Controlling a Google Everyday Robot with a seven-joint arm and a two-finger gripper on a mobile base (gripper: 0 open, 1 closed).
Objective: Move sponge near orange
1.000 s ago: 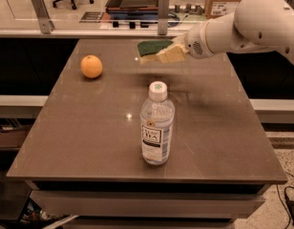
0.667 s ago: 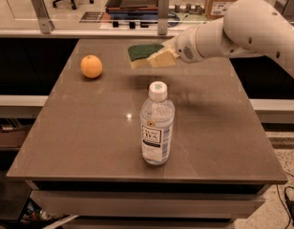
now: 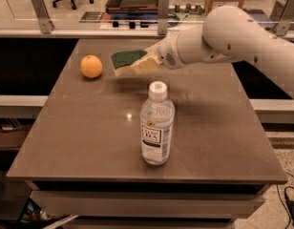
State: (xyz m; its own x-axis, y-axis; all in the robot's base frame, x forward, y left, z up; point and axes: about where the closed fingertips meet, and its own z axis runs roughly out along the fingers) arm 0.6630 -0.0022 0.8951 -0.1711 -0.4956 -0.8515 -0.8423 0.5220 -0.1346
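Nearest me, a water bottle [image 3: 157,125] is standing upright mid-desk [image 3: 80,128], toward the near edge. Beyond it, my gripper [image 3: 146,64] is reaching in from the right edge, jaws clamping the sponge's [image 3: 127,61] right end. The sponge is running left-right, green face up, its free end pointing at the orange [image 3: 91,66] near the far-left corner. A small gap is separating them.
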